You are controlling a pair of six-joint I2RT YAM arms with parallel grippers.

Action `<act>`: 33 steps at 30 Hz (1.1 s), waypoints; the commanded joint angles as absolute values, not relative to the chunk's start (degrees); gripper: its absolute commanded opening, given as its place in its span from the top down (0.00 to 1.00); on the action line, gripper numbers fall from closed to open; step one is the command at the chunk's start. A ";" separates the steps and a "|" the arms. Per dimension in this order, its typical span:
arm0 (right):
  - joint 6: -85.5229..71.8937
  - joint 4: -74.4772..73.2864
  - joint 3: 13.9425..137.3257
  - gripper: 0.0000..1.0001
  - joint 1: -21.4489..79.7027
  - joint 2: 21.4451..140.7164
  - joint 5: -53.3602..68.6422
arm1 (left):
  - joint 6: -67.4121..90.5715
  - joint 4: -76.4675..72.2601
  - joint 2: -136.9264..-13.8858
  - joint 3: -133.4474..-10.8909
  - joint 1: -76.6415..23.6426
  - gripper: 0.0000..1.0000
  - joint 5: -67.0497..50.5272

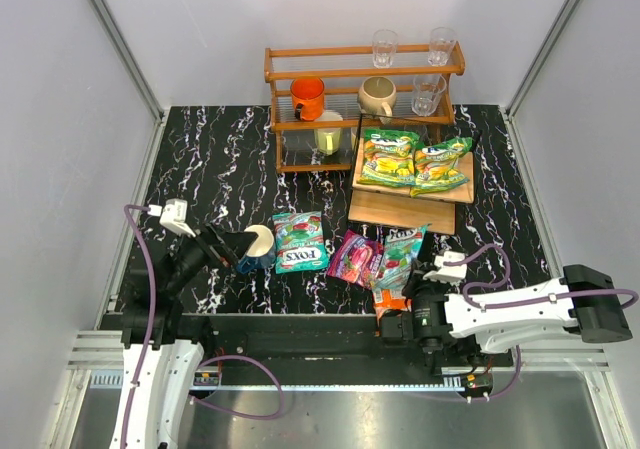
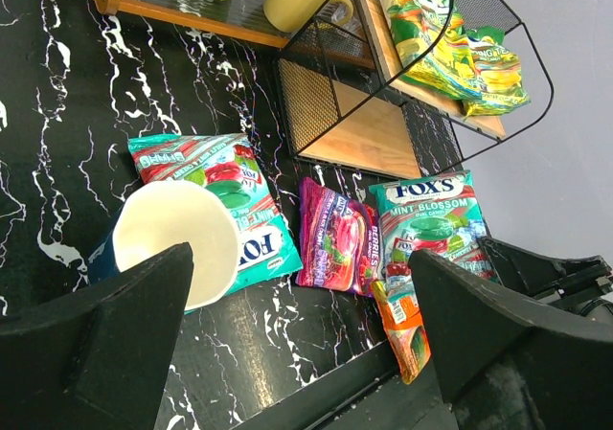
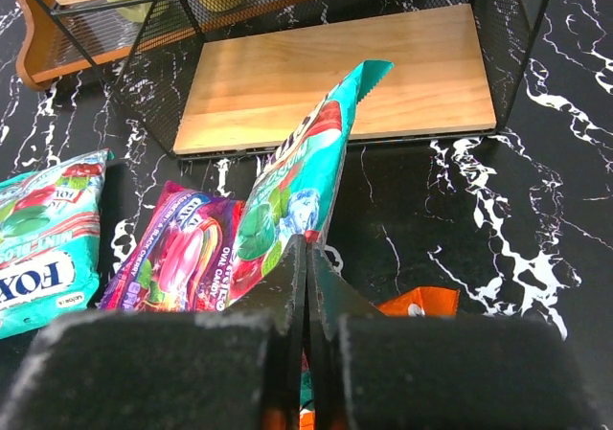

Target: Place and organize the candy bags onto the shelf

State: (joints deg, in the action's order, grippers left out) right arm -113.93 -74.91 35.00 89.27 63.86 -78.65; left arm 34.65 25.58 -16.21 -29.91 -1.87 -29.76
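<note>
A teal bag point(image 3: 306, 162) marked FOX'S is tilted up off the desk point(image 1: 200, 159) just in front of the shelf point(image 1: 400, 212). Its right side edge is pinched between the right fingers point(image 3: 287, 291), which are pressed together on the plastic, and its top corner points toward the shelf's bare lower board. Whether the bag's bottom touches the desk cannot be told. An orange bag point(image 3: 421, 304) lies beneath and just beside it, mostly hidden by the right arm. A purple bag point(image 1: 355, 259) lies flat on the desk to the left, touching or slightly under the held bag. Further left, a second teal bag point(image 1: 300, 242) lies flat, close beside the purple one. Two green-and-yellow bags point(image 1: 412, 161) rest side by side on the shelf's upper board, overlapping a little. A blue-and-cream mug point(image 2: 177, 238) sits just left of the second teal bag, its mouth turned toward the left wrist camera. The left fingers point(image 2: 105, 344) are spread wide with nothing between them, one just beside the mug. Behind the shelf stands an orange-brown rack point(image 1: 290, 69) holding cups and glasses.
</note>
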 commanded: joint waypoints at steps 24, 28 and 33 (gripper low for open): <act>-138.25 -93.95 46.31 1.00 85.60 89.03 -84.02 | 35.51 19.69 -17.67 -28.30 -2.02 0.01 -31.82; -134.67 -94.13 50.61 1.00 84.73 92.72 -84.99 | 35.51 19.77 -17.75 -28.39 -2.02 0.01 -31.90; -132.55 -94.31 52.21 1.00 82.36 91.85 -85.52 | 35.42 19.77 -17.84 -28.56 -2.02 0.01 -31.99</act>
